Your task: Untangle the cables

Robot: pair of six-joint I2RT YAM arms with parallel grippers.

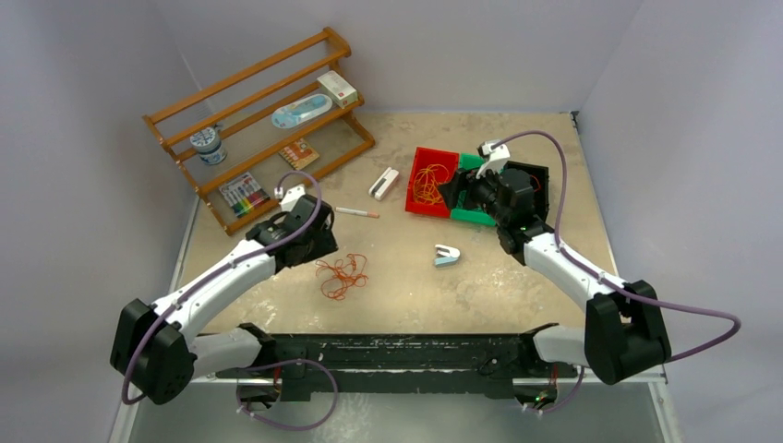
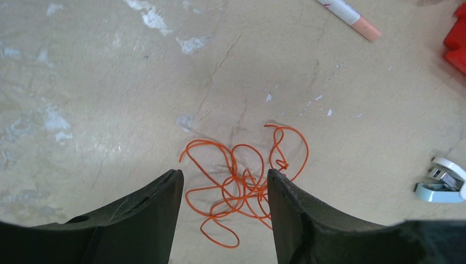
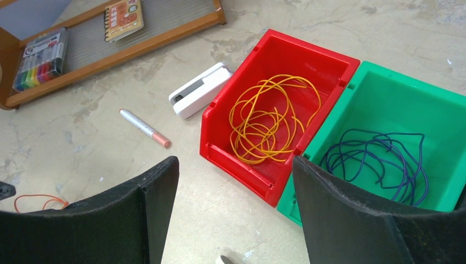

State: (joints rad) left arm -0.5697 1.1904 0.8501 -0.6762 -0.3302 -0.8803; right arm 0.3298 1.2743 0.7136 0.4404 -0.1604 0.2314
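A loose red-orange cable (image 1: 342, 275) (image 2: 244, 181) lies in loops on the table. My left gripper (image 1: 321, 244) (image 2: 225, 173) hangs just above it, open, with the loops showing between its fingers and nothing held. An orange-yellow cable (image 1: 429, 183) (image 3: 275, 118) is coiled in the red bin (image 1: 417, 205) (image 3: 308, 52). A dark blue cable (image 3: 379, 157) is coiled in the green bin (image 1: 473, 218) (image 3: 395, 88) beside it. My right gripper (image 1: 454, 192) (image 3: 235, 159) is open and empty, raised over the near side of both bins.
A wooden rack (image 1: 258, 120) with small items stands at the back left. A marker pen (image 1: 356, 212) (image 3: 145, 128) and a white box (image 1: 384, 183) (image 3: 199, 91) lie left of the red bin. A white and pale-blue stapler-like object (image 1: 447, 256) (image 2: 442, 184) sits mid-table.
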